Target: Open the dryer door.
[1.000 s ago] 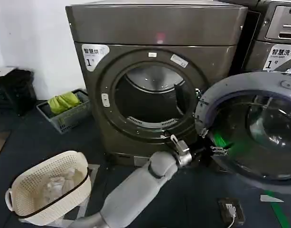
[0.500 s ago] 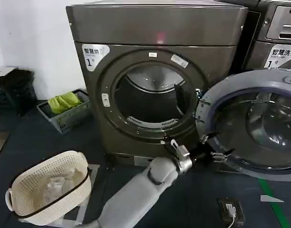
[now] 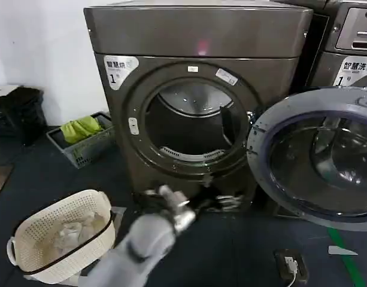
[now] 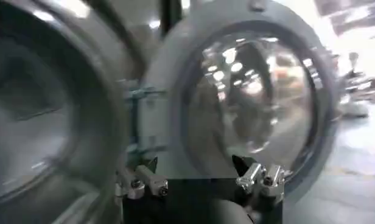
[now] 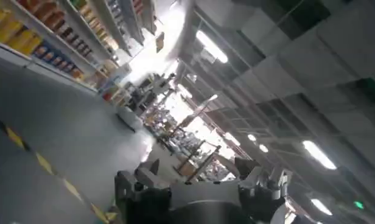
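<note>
The dryer door [image 3: 318, 158] is wide open. It has swung out to the right of the dryer [image 3: 195, 95], and you can look straight into the round hole and the drum inside. So the main job looks done.

The left end effector [image 3: 222, 202] is low down, just under the round hole. The door is off to its right and does not touch it. In the left wrist view the two fingers [image 4: 142, 181] stand apart with nothing between them, and the door's glass [image 4: 251, 97] is ahead of them. The arm looks smeared in the head view, so I am not sure exactly where the tips are.

The right end effector [image 5: 199, 182] points up at a ceiling with long lights. Its fingers are apart and hold nothing. It seems to be just waiting.

I think this step is the letting-go part. Next, the left arm only needs to pull away from the dryer. It should keep clear of the white basket [image 3: 60, 236], which sits on the floor to the left of the left end effector.
</note>
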Action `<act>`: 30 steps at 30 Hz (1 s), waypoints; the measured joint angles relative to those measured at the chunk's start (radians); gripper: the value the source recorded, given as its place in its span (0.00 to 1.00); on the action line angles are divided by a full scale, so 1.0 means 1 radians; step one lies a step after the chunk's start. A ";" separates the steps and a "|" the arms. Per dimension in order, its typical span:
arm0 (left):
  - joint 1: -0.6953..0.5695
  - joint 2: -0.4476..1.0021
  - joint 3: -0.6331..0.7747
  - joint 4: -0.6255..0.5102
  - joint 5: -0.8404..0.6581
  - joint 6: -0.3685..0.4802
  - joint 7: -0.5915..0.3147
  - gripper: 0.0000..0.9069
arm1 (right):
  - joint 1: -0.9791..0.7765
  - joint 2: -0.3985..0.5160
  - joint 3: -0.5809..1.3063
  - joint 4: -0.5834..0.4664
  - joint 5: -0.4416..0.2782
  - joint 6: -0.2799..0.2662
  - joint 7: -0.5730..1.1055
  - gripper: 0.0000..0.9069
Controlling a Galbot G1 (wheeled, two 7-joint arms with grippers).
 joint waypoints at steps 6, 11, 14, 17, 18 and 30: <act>0.154 0.107 -0.163 -0.144 -0.018 0.124 -0.114 1.00 | 0.003 0.002 -0.017 0.008 0.006 0.021 -0.019 1.00; 0.284 0.181 -0.323 -0.230 -0.103 0.216 -0.239 1.00 | 0.011 0.000 -0.033 0.008 0.024 0.030 -0.030 1.00; 0.357 0.221 -0.434 -0.253 -0.198 0.271 -0.321 1.00 | 0.013 -0.002 -0.044 0.005 0.045 0.044 -0.037 1.00; 0.425 0.265 -0.547 -0.257 -0.341 0.297 -0.439 1.00 | 0.020 -0.005 -0.051 0.002 0.051 0.057 -0.045 1.00; 0.444 0.278 -0.581 -0.257 -0.393 0.297 -0.482 1.00 | 0.021 -0.006 -0.055 0.001 0.051 0.062 -0.046 1.00; 0.558 0.413 -0.854 -0.185 -0.960 0.297 -0.916 1.00 | 0.031 0.002 -0.087 -0.019 0.055 0.116 -0.071 1.00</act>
